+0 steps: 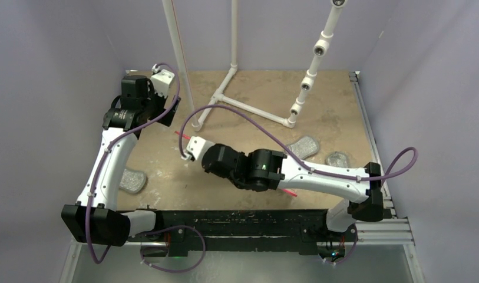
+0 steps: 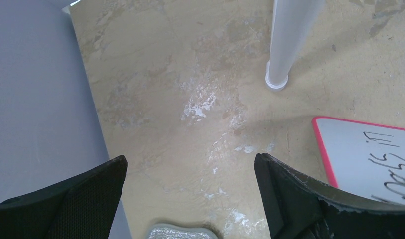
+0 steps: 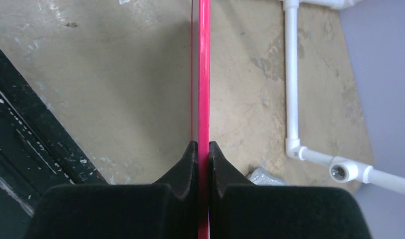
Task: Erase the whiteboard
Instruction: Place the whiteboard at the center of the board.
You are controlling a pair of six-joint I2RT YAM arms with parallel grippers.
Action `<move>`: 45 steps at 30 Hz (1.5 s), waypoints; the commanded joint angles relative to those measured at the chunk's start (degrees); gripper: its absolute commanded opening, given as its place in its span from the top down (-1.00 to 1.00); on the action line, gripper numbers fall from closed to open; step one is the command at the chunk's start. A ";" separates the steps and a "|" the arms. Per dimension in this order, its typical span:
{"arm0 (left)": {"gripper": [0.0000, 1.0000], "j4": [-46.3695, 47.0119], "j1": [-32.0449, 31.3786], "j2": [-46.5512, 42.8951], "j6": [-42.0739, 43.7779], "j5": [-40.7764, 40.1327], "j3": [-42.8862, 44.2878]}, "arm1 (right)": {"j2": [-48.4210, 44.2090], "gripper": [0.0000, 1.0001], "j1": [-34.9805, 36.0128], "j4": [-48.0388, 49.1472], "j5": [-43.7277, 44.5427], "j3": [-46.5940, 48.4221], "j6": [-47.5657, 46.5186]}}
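Note:
The whiteboard (image 2: 369, 154) shows in the left wrist view as a white face with a red border and black handwriting. From above only its thin red edge (image 1: 181, 135) shows, running under the right arm. My right gripper (image 3: 203, 145) is shut on that red edge (image 3: 204, 74), which runs straight away from the jaws. In the top view the right gripper (image 1: 190, 154) sits at mid-table. My left gripper (image 2: 190, 164) stands wide open over bare table with nothing between its fingers, left of the board. From above, the left gripper (image 1: 166, 109) is at the far left.
Grey wrinkly pads lie at the left (image 1: 132, 181), right of centre (image 1: 303, 147) and further right (image 1: 337, 159); one pad (image 2: 183, 232) is just below my left jaws. A white pipe frame (image 1: 248, 109) stands at the back. A black rail (image 1: 248, 224) runs along the near edge.

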 commanded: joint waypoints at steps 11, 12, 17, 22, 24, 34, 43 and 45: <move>-0.99 1.88 0.60 0.32 -0.03 -0.10 -0.88 | 2.01 1.00 12.91 32.02 10.60 -15.59 -21.35; -0.99 1.91 0.60 0.31 0.04 0.04 -1.08 | 2.15 1.00 13.90 33.32 10.66 -17.46 -22.19; -0.99 1.86 0.55 0.17 0.24 0.69 -1.62 | 1.14 1.00 18.78 44.46 13.23 -28.92 -30.00; -0.99 1.48 0.60 0.23 0.28 2.37 -1.72 | 0.78 1.00 20.69 55.41 18.49 -38.58 -35.46; -0.99 1.54 0.55 0.28 0.40 2.49 -1.81 | 0.41 1.00 20.94 60.08 19.35 -42.16 -37.09; -0.99 1.25 0.60 0.77 -0.14 4.55 -2.61 | 5.23 1.00 21.27 81.47 20.00 -52.26 -42.83; -0.99 2.27 0.59 1.80 0.12 6.35 -5.78 | 14.63 1.00 20.82 78.10 18.76 -49.17 -29.73; -0.99 2.32 0.55 2.06 0.48 6.26 -6.11 | 15.09 1.00 20.23 77.77 18.28 -49.96 -26.62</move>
